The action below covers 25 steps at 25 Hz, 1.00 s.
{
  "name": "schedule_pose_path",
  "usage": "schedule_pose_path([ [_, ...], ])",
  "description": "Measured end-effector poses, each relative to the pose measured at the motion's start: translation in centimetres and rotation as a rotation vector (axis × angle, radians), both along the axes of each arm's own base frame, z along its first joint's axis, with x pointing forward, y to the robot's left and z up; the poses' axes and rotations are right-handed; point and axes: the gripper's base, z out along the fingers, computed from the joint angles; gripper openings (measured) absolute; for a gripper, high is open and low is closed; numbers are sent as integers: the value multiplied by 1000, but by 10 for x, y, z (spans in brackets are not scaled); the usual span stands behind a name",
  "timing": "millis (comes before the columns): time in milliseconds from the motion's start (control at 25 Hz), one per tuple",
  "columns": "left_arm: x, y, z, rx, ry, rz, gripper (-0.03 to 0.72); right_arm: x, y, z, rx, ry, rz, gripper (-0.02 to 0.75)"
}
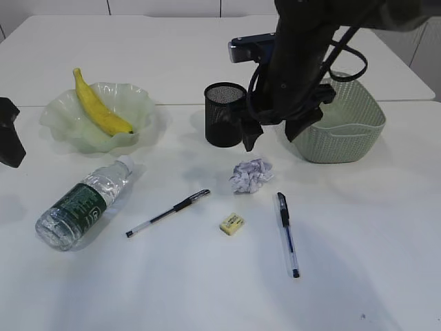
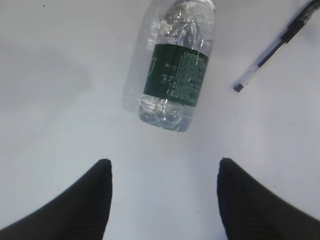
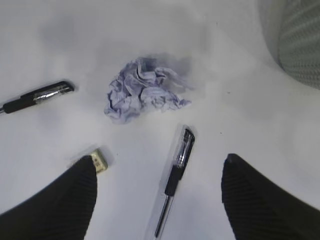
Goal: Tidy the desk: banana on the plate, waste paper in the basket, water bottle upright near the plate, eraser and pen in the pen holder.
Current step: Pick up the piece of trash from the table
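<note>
Right wrist view: my right hand, fingers spread and empty, hovers over the bench; the crumpled waste paper lies just ahead, nearer this hand, basket beyond it.

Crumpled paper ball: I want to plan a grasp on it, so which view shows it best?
The right wrist view: the crumpled paper ball sits large and unobstructed. The exterior view shows it small; the left wrist view misses it.

The right arm hides part of the basket. The bottle top is cut off at 12 o'clock. The eraser is half hidden.
</note>
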Motion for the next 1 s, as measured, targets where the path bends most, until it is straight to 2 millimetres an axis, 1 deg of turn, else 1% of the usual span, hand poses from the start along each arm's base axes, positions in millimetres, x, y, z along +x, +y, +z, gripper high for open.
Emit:
schedule_pose_path([
  [160,0,0,0,1,0,-4,460,11,7,-17,5,26,2,580],
  [320,0,0,0,1,0,-4,459,21,12,-39,-1,42,6,599],
  [480,0,0,0,1,-1,-4,455,29,16,-61,-13,63,14,601],
  [760,0,0,0,-1,0,-4,454,34,18,-99,-43,125,16,596],
  [840,0,0,0,-1,0,-4,449,34,19,-105,-42,138,14,561],
  [920,0,0,0,-1,0,-4,447,34,19,-107,-44,141,14,503],
  [1000,0,0,0,-1,0,-4,445,34,19,-106,-42,138,14,421],
])
